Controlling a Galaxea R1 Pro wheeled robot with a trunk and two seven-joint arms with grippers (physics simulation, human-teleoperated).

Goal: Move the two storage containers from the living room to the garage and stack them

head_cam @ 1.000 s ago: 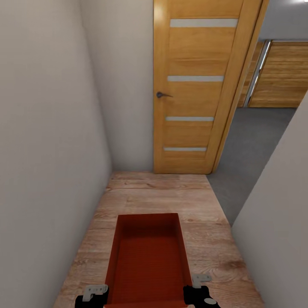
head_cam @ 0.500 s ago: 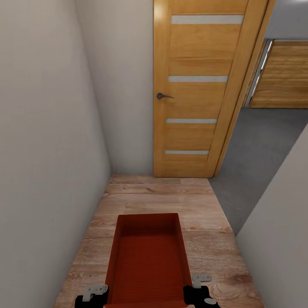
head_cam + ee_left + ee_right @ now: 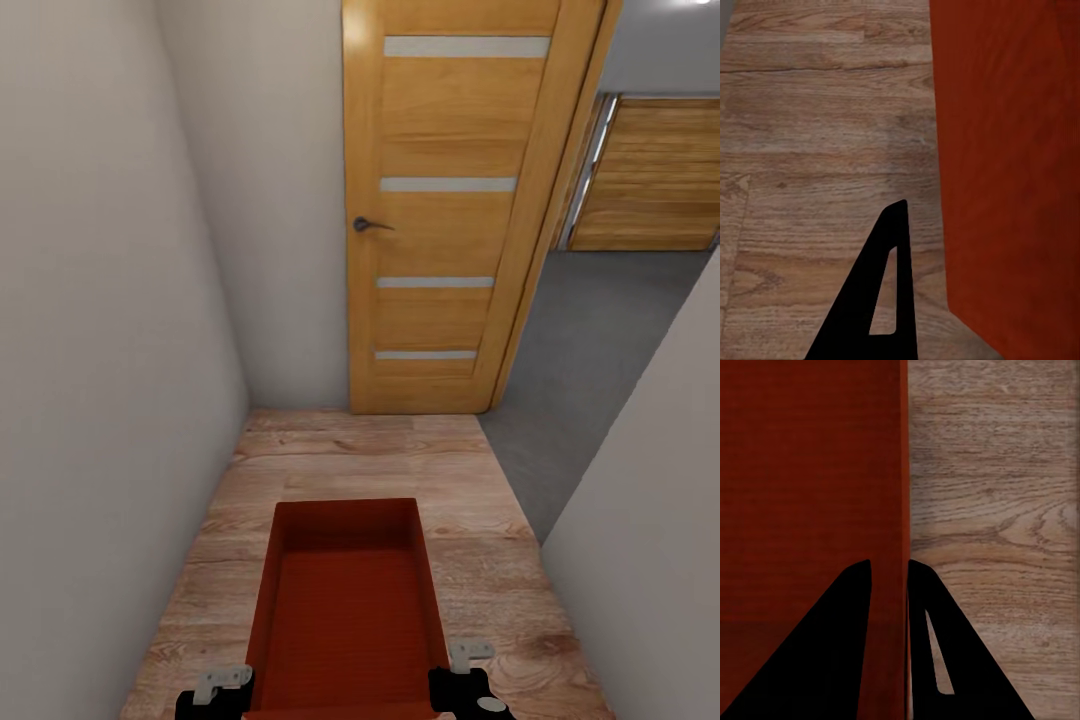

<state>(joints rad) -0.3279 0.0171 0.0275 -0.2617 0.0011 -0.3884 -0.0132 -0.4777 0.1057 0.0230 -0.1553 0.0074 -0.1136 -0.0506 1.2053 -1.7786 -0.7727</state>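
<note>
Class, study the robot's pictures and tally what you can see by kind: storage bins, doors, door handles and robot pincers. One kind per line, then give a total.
Orange-red storage bins: 1
Wooden doors: 2, the near one and a far one
Door handles: 1
Robot pincers: 2, left pincer, right pincer
Total: 6

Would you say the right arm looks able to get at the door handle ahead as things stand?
Probably not. The right gripper is clamped on the wall of the storage container, low and close to the robot, while the door handle sits well ahead across the wood floor.
</note>
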